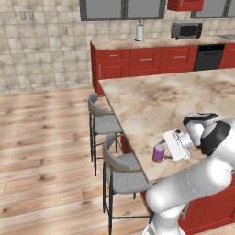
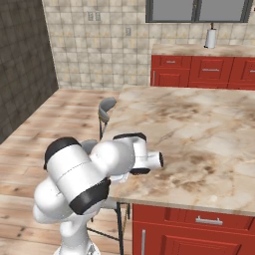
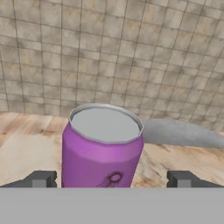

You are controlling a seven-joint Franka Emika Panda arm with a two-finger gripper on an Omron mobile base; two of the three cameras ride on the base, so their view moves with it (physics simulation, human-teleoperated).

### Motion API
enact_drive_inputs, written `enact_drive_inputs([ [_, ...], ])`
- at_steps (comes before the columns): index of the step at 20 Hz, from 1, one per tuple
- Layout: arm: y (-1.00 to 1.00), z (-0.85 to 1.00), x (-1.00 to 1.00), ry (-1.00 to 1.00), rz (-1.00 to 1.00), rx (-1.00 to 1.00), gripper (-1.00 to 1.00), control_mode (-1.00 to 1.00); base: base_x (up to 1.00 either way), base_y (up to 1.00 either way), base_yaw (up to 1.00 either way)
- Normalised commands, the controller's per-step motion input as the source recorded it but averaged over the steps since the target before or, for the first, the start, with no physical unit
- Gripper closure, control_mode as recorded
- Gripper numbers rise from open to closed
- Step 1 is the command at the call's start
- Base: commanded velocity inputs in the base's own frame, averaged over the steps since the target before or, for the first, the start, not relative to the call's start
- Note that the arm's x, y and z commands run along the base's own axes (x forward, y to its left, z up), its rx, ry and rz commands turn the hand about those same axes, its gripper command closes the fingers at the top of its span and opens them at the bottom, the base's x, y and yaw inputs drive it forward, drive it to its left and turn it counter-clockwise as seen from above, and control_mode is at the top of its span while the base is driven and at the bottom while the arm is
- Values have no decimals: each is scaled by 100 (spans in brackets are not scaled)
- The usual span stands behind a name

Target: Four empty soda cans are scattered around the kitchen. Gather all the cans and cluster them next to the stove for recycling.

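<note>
Hand view: purple can (image 3: 102, 146) stands upright between spread jaws.

I see one purple soda can (image 3: 103, 146) standing upright on the beige marbled surface (image 1: 151, 103), near its edge above the stools. Its silvery top is flat and faces up, and a small dark emblem marks the purple wall low down. From the left base view it sits beside the nearer stool.

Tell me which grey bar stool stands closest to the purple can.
The nearer grey bar stool, right beside the purple can at the island's edge; the other grey stool stands farther along.
</note>
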Motion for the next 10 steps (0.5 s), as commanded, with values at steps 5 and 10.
enact_drive_inputs([
  [5,12,-2,0,1,-2,1,-100,-100,0,0,0],
  [10,14,-1,0,2,-1,0,-100,-100,0,0,0],
])
